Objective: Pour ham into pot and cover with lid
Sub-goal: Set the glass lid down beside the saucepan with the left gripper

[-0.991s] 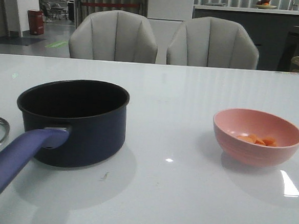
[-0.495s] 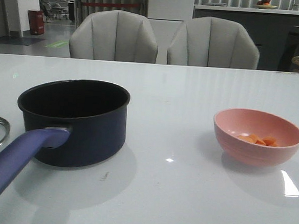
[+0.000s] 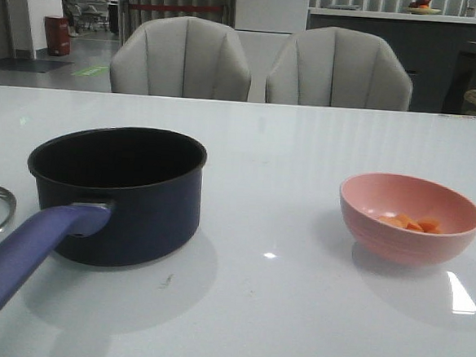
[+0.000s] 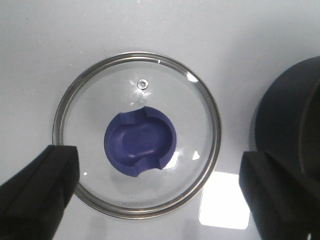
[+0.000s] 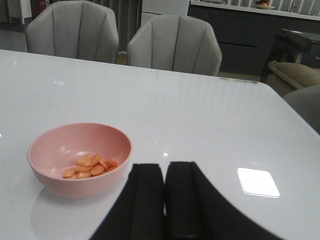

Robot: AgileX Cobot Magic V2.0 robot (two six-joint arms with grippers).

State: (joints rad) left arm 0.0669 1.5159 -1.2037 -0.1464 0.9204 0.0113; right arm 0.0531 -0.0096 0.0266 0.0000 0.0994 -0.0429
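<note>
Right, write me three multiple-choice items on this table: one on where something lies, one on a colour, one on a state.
1. Where is the ham?
A. in the pot
B. in the pink bowl
C. on the lid

2. What colour is the lid's knob?
A. red
B. white
C. blue-purple

3. How is the left hand?
A. open above the lid
B. shut on the knob
C. gripping the pot's handle

Answers:
1 B: the chunks lie in the bowl; the pot looks empty.
2 C: the left wrist view shows it.
3 A: its fingers stand wide apart on either side of the lid.
</note>
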